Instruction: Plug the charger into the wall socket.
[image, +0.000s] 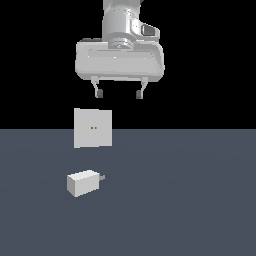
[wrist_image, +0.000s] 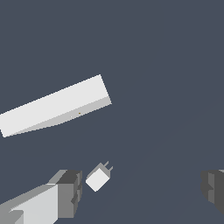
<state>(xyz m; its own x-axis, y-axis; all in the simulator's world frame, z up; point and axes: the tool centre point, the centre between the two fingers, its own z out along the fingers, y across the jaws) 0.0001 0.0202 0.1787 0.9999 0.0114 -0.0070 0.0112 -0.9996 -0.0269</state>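
- two fingers spread, gripper empty, high above the floor.
- charger lies before the wall socket, apart (prongs sideways).
- off-centre grasp could twist it, missing the holes.

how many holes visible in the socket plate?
2. Both yellow holes sit side by side at the centre of the wall socket, which hangs upright above the floor beyond the charger. The wrist view shows only one faint speck there.
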